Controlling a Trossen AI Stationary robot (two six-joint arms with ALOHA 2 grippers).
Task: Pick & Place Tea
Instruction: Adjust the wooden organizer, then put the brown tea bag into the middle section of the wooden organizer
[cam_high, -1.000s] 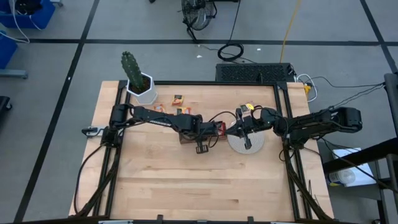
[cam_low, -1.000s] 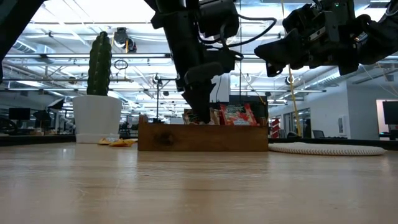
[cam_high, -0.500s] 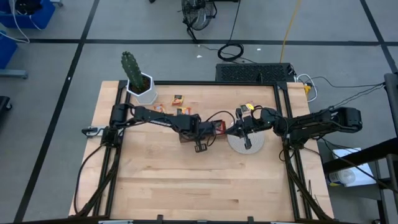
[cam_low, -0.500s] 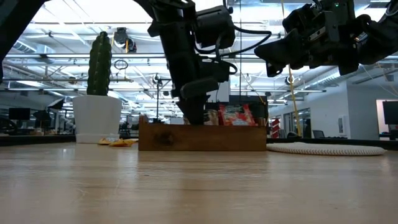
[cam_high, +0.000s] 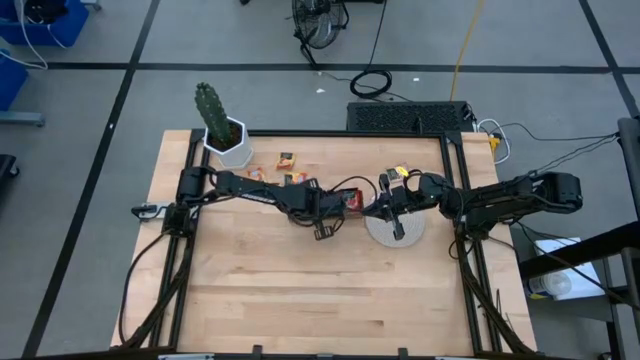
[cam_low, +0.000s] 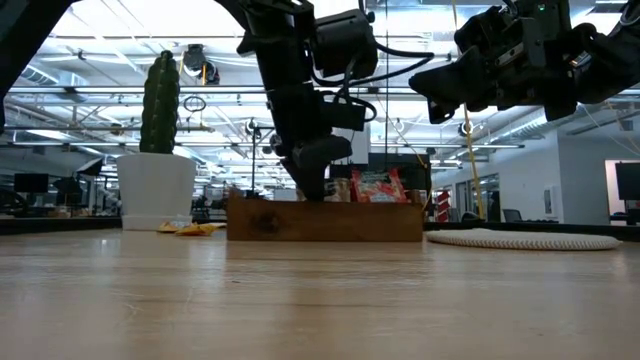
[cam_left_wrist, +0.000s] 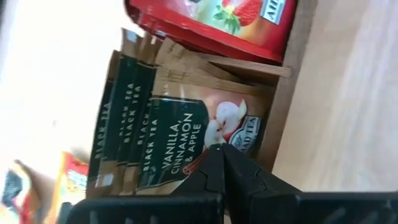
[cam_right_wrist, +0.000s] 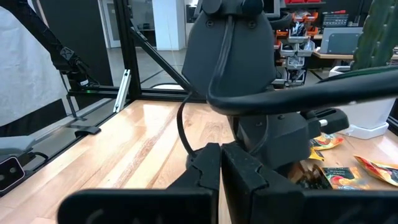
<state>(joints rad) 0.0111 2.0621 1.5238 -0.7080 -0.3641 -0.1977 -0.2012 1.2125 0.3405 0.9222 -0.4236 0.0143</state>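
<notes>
The brown wooden tray stands mid-table, holding red sachets and upright tan sachets. My left gripper is shut and reaches down into the tray, its tips at the tan sachets. It also shows in the low view. My right gripper is shut and empty. It hovers above the left rim of the round whitish disc, to the right of the tray. Loose sachets lie flat on the table beyond the tray. My left gripper's shut fingertips lie against the printed face of the front tan sachet, near its edge by the tray wall. They come from above, slanting down into the compartment. I cannot tell whether a sachet is pinched between them. The sachets stand in the tray.
A cactus in a white pot stands at the far left corner. A yellow sachet lies beyond the disc. Further loose sachets lie near the pot. The table's near half is bare wood.
My left gripper has moved a little toward the table's far edge and left inside the tray, staying shut. The tray has slid slightly toward the far edge with it.
</notes>
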